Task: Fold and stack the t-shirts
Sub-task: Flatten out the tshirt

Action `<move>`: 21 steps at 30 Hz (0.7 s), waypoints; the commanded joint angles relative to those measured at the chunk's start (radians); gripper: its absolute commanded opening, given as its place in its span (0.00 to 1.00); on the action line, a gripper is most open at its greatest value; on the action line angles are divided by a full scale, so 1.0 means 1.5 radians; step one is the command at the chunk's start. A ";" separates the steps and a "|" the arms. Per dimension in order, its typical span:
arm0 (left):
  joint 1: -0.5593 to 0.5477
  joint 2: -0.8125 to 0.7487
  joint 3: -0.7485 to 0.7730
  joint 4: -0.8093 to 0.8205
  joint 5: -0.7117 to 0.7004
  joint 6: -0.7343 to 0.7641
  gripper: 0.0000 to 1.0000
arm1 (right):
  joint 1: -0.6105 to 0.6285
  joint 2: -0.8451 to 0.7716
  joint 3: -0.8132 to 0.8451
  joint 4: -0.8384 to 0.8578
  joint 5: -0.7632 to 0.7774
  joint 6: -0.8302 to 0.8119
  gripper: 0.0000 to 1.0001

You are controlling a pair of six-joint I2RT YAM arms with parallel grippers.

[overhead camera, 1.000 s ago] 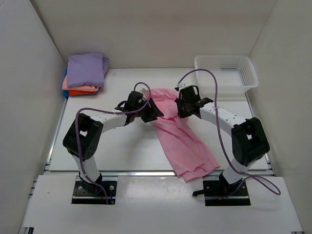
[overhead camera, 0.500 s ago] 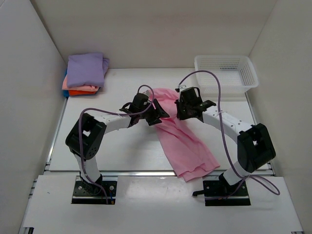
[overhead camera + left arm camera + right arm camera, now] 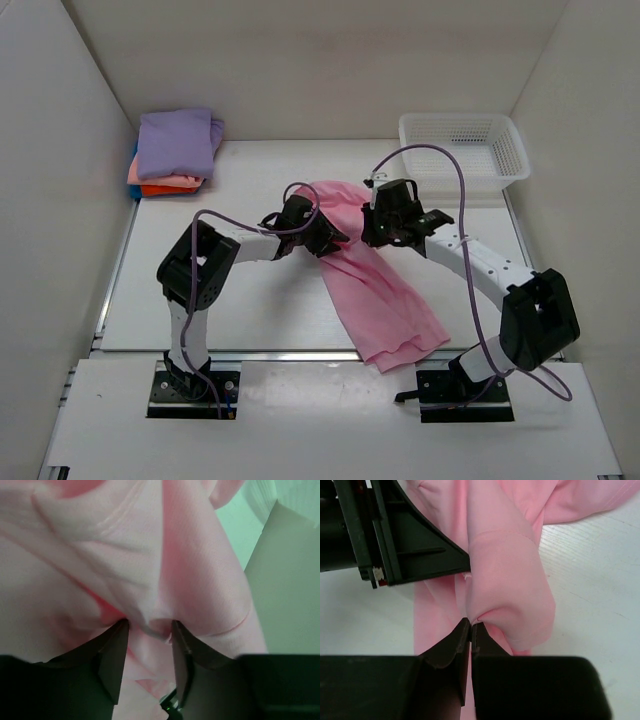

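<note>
The white tabletop is carrying everything between pale walls. The light pink cloth t-shirt is lying rumpled across its middle, running as a long band from the far centre down toward the near right edge, where its end is spreading out flat. Its far end is bunching up between the two arms.

The white plastic mesh basket is sitting in the far right corner, well apart from the pink shirt. The stack of folded cloth t-shirts is resting in the far left corner, lavender on top, with salmon and orange edges showing beneath it.

The right hand is reaching in from the right over the shirt's far end. In the right wrist view, this hand is pressing its two fingers together, pinching a rounded fold of the pink shirt at the tips.

The left hand is coming in low from the left, just beside the right one. In the left wrist view, its fingers are standing partly apart, with a puckered ridge of pink cloth sitting between the tips and touching both.
</note>
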 commanded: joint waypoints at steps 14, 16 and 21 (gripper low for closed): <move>0.135 -0.174 -0.066 0.031 0.028 -0.019 0.00 | -0.038 -0.077 -0.055 -0.025 -0.045 0.003 0.35; 0.195 -0.258 -0.110 -0.006 0.040 0.010 0.00 | -0.064 -0.098 -0.068 -0.036 -0.044 0.007 0.38; 0.289 -0.422 -0.194 -0.070 0.033 0.064 0.00 | -0.124 -0.095 -0.104 -0.098 -0.052 0.040 0.38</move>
